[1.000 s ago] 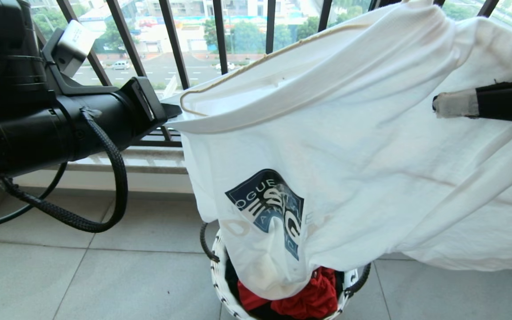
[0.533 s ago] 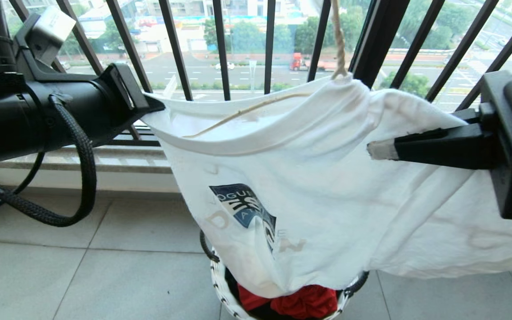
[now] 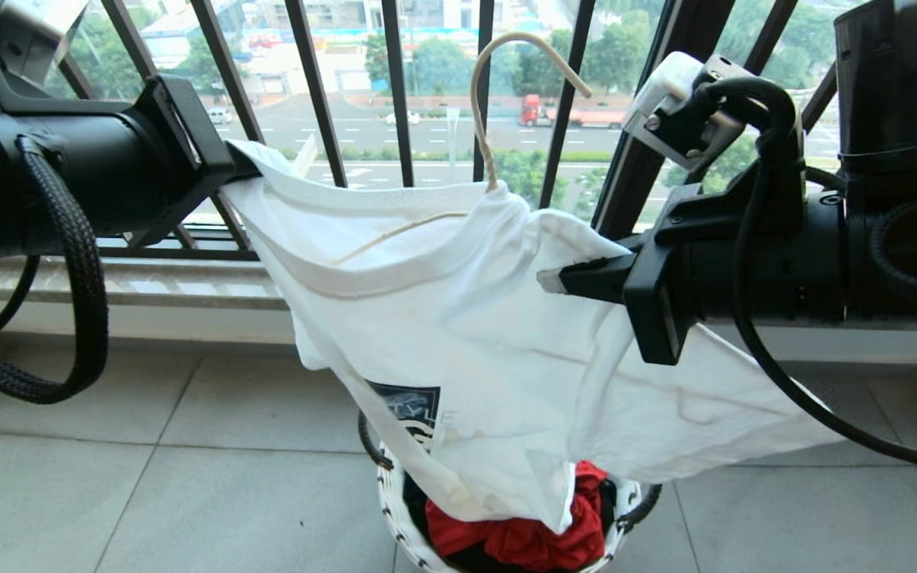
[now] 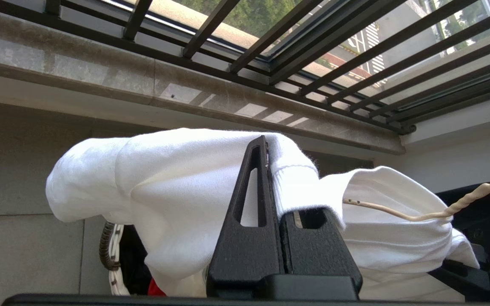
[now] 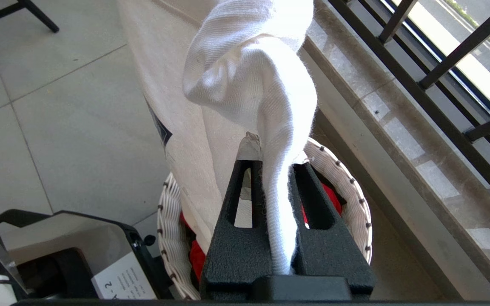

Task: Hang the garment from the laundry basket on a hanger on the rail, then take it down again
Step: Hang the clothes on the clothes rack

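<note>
The garment (image 3: 458,334), a white T-shirt, hangs spread between both tools above the laundry basket (image 3: 395,509), its lower end drooping into the basket over red cloth (image 3: 530,533). Left tool (image 3: 239,171) is clamped tight on the shirt's left edge, cloth bunched over its fingers (image 4: 253,199). Right tool (image 3: 562,280) is closed on a twisted fold of the shirt, pinched between its fingers (image 5: 245,199). The hanger (image 3: 490,103) sits inside the shirt; its hook sticks up from the neck, free in the air in front of the window bars (image 3: 315,87), and one wire arm shows along the collar. Dark print (image 3: 411,402) is partly folded under.

Open room lies to the left and right of the basket on the grey tiled floor (image 3: 148,477). Behind, a stone ledge (image 3: 188,282) runs under the black bars, close behind the shirt; street and trees show beyond.
</note>
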